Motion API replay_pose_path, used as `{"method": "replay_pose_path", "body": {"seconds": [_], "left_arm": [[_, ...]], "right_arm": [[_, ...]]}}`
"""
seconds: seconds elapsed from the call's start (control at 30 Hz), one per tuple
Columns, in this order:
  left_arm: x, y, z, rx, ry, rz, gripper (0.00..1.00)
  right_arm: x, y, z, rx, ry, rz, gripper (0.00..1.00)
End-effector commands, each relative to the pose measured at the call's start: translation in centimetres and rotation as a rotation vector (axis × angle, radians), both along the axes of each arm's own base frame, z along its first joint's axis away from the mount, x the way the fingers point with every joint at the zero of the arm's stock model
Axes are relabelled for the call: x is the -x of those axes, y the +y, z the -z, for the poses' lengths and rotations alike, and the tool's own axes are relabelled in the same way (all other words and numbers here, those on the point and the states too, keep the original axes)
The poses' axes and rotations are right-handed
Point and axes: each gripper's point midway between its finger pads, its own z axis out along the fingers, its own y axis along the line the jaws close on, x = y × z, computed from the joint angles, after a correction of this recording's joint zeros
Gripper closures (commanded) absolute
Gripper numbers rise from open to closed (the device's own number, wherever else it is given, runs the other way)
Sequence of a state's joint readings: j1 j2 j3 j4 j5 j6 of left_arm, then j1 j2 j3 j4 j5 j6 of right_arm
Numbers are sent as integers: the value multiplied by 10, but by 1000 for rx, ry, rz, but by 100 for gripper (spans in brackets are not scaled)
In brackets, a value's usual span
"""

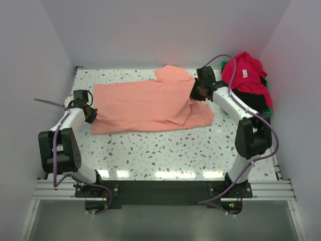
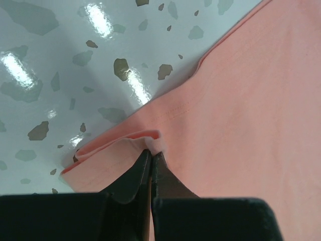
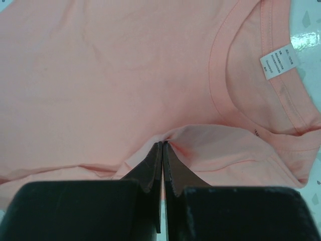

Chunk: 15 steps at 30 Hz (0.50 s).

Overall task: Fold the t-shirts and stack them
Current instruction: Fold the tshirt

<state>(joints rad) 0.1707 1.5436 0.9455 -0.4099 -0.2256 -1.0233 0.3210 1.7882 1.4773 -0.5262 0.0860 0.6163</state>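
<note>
Left tool (image 2: 151, 150) and right tool (image 3: 164, 145) pinch salmon-pink t-shirt (image 1: 145, 103).

Overhead view looks down; 2 close wrist views share the salmon-pink t-shirt (image 1: 150, 103).

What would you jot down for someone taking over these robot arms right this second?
Left hand: shut, pinching the hem edge of the salmon-pink t-shirt.
Right hand: shut, pinching the same shirt beside its collar.
The shirt lies partly folded on the table. The red t-shirt sits crumpled on the black t-shirt at the green bin, far right.
Done: nothing stacked yet.
Left: fold all three shirts, then stack them.
</note>
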Motion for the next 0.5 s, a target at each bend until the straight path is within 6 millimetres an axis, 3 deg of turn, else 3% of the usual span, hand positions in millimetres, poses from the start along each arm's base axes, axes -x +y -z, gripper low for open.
{"method": "replay_pose_path", "body": {"seconds": [0.0, 0.13, 0.27, 0.47], "left_arm": [[-22, 9, -17, -30, -62, 21, 100], [-32, 9, -24, -31, -82, 38, 100], [-40, 10, -26, -36, -84, 43, 98], [-49, 14, -23, -44, -65, 49, 95]], "right_arm": [[-19, 0, -23, -21, -80, 1, 100], [-22, -9, -23, -37, -86, 22, 100], [-29, -9, -31, -56, -115, 23, 100], [-42, -7, -27, -77, -114, 19, 100]]}}
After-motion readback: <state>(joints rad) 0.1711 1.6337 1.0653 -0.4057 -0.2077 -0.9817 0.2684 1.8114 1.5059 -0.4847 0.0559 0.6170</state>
